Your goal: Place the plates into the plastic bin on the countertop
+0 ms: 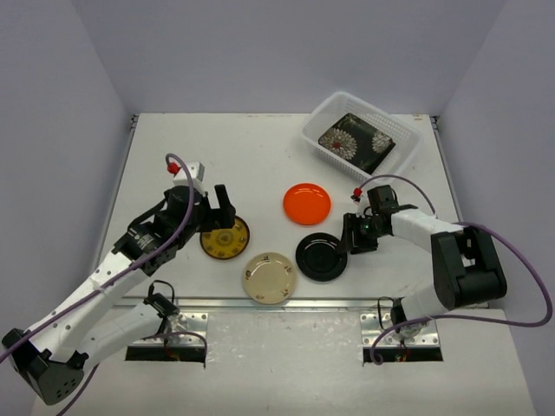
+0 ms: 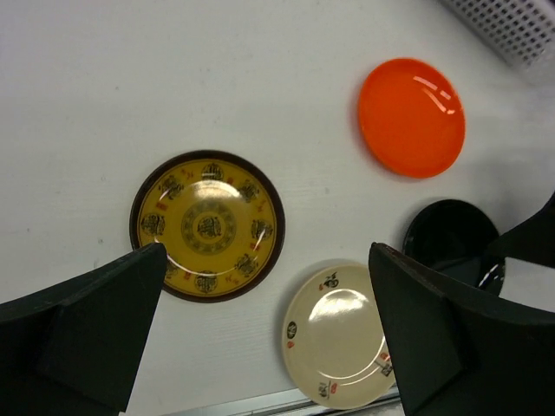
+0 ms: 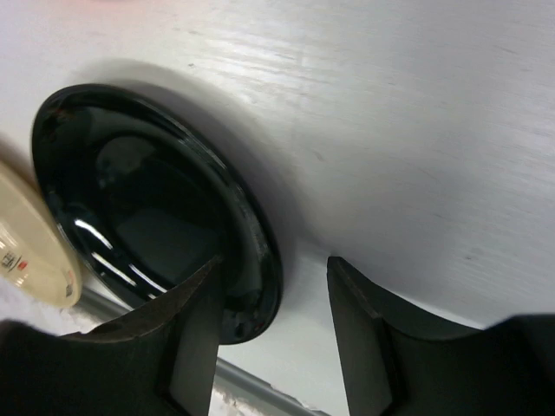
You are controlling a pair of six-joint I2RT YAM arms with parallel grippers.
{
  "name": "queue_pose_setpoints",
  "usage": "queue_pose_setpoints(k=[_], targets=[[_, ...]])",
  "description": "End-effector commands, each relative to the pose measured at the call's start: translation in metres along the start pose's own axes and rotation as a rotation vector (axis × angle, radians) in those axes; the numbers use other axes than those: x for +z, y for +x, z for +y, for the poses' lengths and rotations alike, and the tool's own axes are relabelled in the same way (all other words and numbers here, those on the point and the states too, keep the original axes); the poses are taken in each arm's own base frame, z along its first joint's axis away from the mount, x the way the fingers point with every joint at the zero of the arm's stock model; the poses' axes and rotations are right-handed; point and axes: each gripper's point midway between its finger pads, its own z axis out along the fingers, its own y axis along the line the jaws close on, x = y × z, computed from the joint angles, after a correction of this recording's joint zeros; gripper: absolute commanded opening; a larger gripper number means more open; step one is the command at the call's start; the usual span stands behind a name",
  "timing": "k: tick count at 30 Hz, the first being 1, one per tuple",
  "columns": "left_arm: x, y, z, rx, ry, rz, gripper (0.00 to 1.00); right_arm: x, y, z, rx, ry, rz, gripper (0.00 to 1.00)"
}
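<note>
The plastic bin (image 1: 319, 119) stands at the back right of the countertop (image 1: 234, 156), with a black floral square plate (image 1: 357, 140) in it. Four round plates lie on the counter: orange (image 1: 307, 204), black (image 1: 322, 257), cream (image 1: 270, 277) and brown-yellow patterned (image 1: 225, 237). My right gripper (image 1: 351, 238) is low at the black plate's right rim. In the right wrist view its jaws (image 3: 273, 269) straddle the rim of the black plate (image 3: 139, 208), one finger inside, the other on the counter with a gap. My left gripper (image 2: 267, 251) hangs open near the patterned plate (image 2: 206, 225).
A metal rail (image 1: 277, 303) runs along the front edge just below the cream plate. White walls close in the counter on the left, back and right. The left wrist view also shows the orange plate (image 2: 411, 117) and a corner of the bin (image 2: 512, 26).
</note>
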Motion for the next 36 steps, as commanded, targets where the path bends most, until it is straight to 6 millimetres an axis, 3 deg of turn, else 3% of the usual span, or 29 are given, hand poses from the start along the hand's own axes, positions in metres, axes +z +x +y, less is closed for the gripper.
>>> queue_pose_setpoints(k=[1, 4, 8, 11, 16, 20, 22, 25, 28, 31, 36], targets=[[0.019, 0.026, -0.010, 0.060, 0.067, 0.063, 1.00, 0.013, -0.012, 0.009, -0.047, -0.060, -0.051, 0.42], [0.021, 0.023, -0.010, 0.075, 0.052, 0.073, 1.00, 0.014, -0.012, 0.008, -0.037, -0.052, -0.035, 0.34], [0.017, 0.021, -0.009, 0.066, 0.063, 0.049, 1.00, 0.018, -0.009, 0.001, 0.001, -0.010, -0.001, 0.02], [0.010, 0.014, -0.007, 0.050, 0.068, 0.008, 1.00, 0.012, -0.009, 0.003, 0.008, -0.006, -0.018, 0.00], [-0.003, 0.002, -0.006, 0.035, 0.078, -0.047, 1.00, -0.021, -0.028, 0.032, -0.024, -0.103, -0.145, 0.00], [-0.010, -0.007, 0.003, 0.055, 0.032, -0.069, 1.00, -0.076, -0.069, 0.055, -0.023, -0.173, -0.353, 0.00], [-0.009, -0.005, 0.010, 0.038, 0.008, -0.085, 1.00, -0.106, -0.093, 0.057, 0.050, -0.237, -0.443, 0.00], [-0.010, -0.001, 0.003, 0.040, 0.058, -0.081, 1.00, -0.144, -0.138, 0.030, 0.236, -0.198, -0.610, 0.00], [-0.014, -0.005, 0.006, 0.026, 0.050, -0.108, 1.00, -0.171, -0.188, 0.021, 0.468, -0.250, -0.812, 0.00], [-0.019, -0.007, 0.005, 0.017, 0.068, -0.126, 1.00, -0.179, -0.224, -0.006, 0.790, -0.280, -0.978, 0.00], [-0.022, -0.010, 0.005, 0.007, 0.079, -0.149, 1.00, -0.168, -0.263, -0.046, 1.101, -0.189, -1.042, 0.00]])
